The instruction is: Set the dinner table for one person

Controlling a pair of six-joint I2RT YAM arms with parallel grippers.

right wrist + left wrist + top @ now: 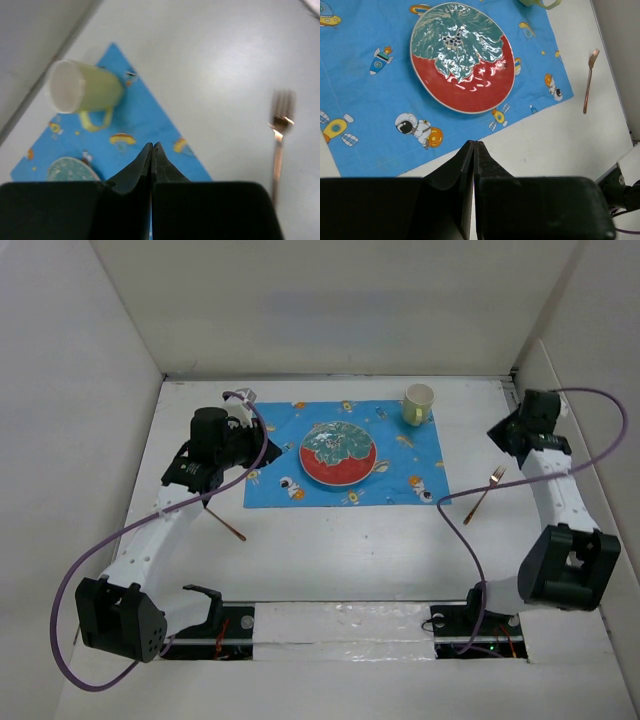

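The placemat's left part lay directly below your left end effector (474, 145), clenched and empty; your right end effector (152, 146), clenched and empty, hung over bare table to the right of the placemat.

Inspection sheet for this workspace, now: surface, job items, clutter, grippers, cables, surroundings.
Surface: white table, blue placemat flat on it.
Job's things: plate on the placemat; mug at its far right corner; fork on the table to its right; thin copper utensil to its left, type unclear.
Clutter: nothing seen.
Grippers: left gripper and right gripper shut, empty.
Cables: purple cable loops off each arm; the right one runs near the fork.
Surroundings: white walls on three sides.
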